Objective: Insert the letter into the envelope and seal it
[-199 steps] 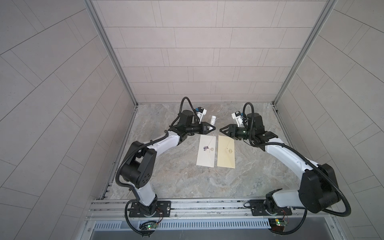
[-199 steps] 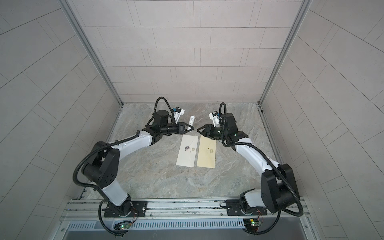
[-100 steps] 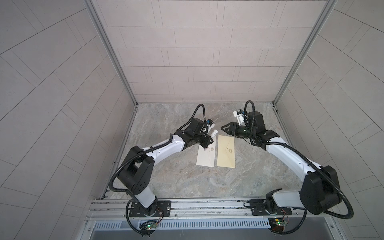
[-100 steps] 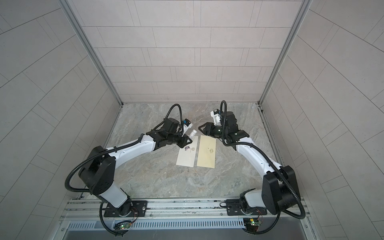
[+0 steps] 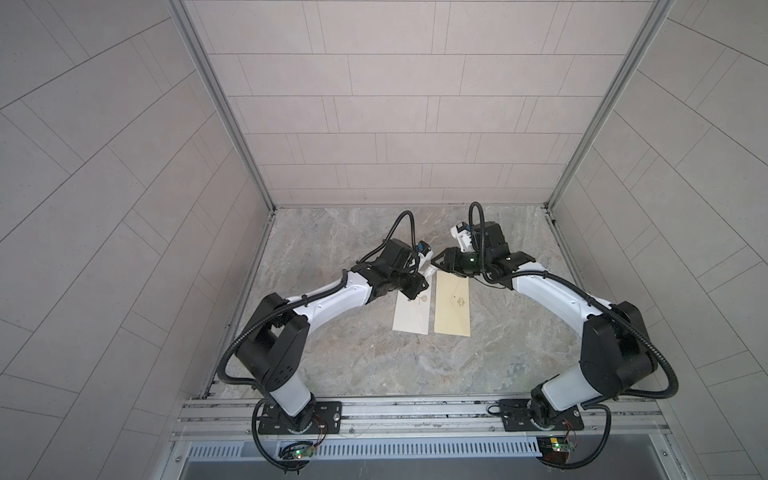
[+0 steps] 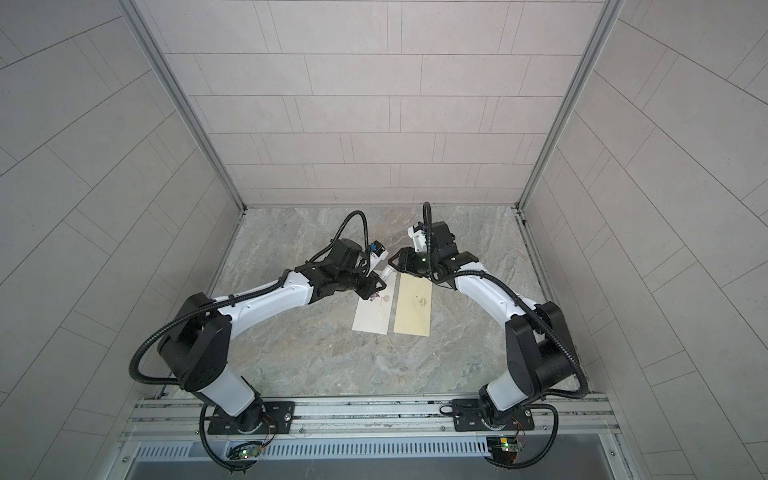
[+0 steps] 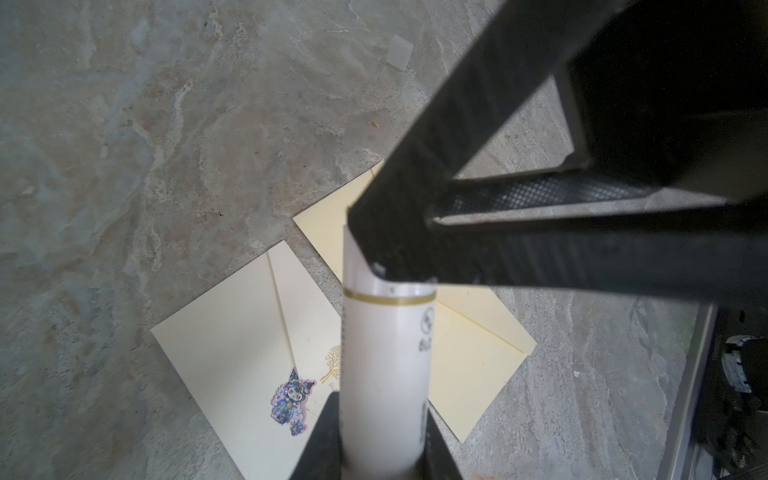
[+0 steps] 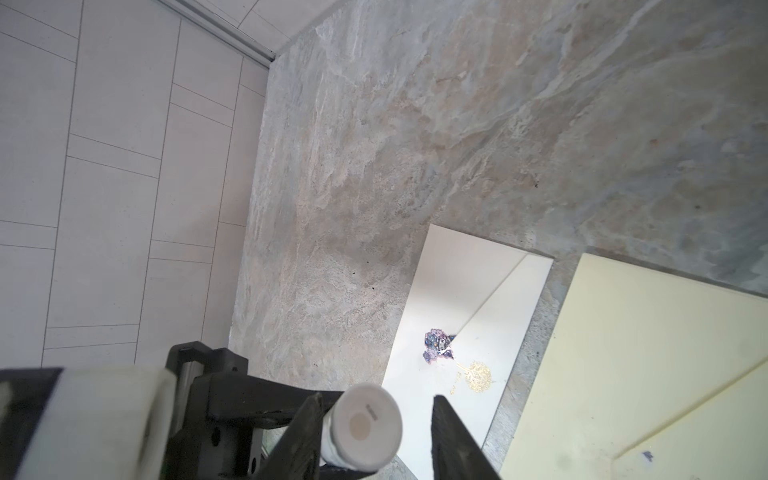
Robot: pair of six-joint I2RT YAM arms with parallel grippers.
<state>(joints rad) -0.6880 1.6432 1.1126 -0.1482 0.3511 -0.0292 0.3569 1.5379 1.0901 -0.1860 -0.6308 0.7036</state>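
On the marble table [image 5: 374,353], near its middle, two envelopes lay flat side by side and just apart in both top views: the cream envelope [image 5: 411,318] and, at its 3 o'clock, the yellow envelope [image 5: 452,307]. Neither had shifted over the last second. Whether the letter sat inside either, I could not tell.

The cream envelope's flap was folded down, with a purple sticker [image 7: 291,397] at its tip and a gold tree [image 8: 478,374] printed just beside it.

The left gripper [image 5: 417,286] was clamped on a white tube [image 5: 429,272], gripping its lower part, with the free end pointing toward 2 o'clock. A second before, that gripper had hung farther back and toward 10 o'clock, clear of the paper. It had since swung in and come down over the 12 o'clock end of the cream envelope, carrying the tube with it.

The right gripper [image 8: 376,400] had eased toward 9 o'clock from where it stood a second earlier and now sat over the 11 o'clock corner of the yellow envelope. Its jaws stood apart around the tube's capped end. From its wrist camera one finger [image 8: 309,415] looked to be against the cap, while the opposite finger stood off it with a gap showing. It was not gripping the tube.
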